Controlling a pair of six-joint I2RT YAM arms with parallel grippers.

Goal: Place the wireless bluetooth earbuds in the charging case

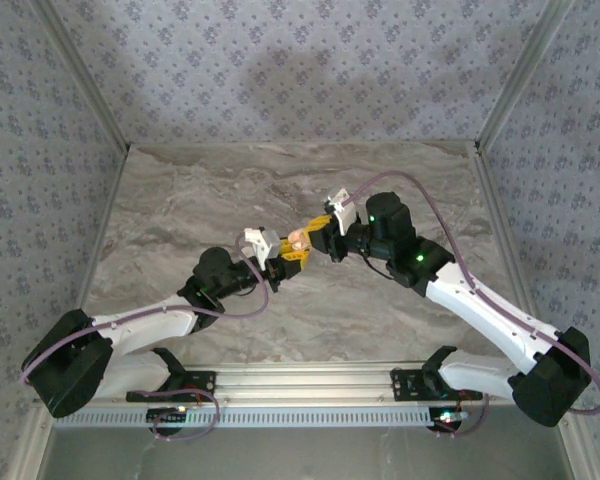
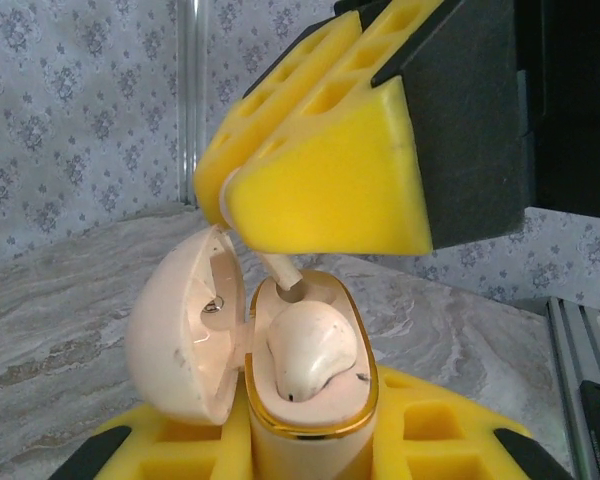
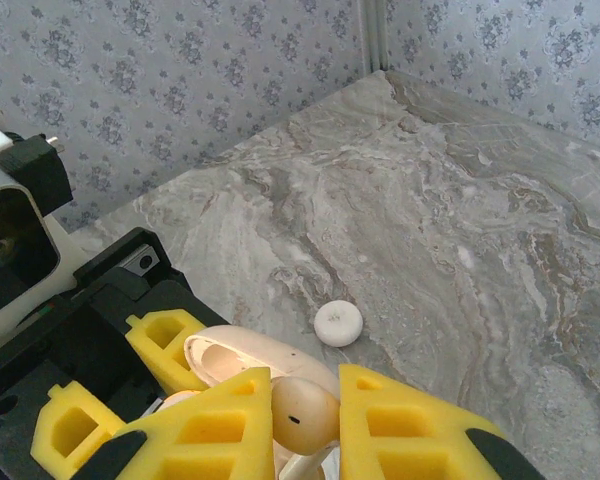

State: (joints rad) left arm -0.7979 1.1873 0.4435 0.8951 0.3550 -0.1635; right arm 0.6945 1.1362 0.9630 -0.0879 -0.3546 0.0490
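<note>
Okay, I'd call this about halfway home. My left end effector is clenched round the charging case, holding it up off the counter with the lid swung open to one side. Inside the case the first earbud sits bedded down in its hollow, so I count that one as done. Right above the case, my right end effector is clamped on the second earbud. On the left wrist view its thin stem points down at the free slot behind the seated bud, with the tip at the mouth of the slot. I can't tell if it's touching or just short. So what's left, by my reckoning, is to press that stem fully home, let go, and probably swing the lid over. One oddity: a small white round bit lies on the counter beyond the case, and I can't tell what it is.
</note>
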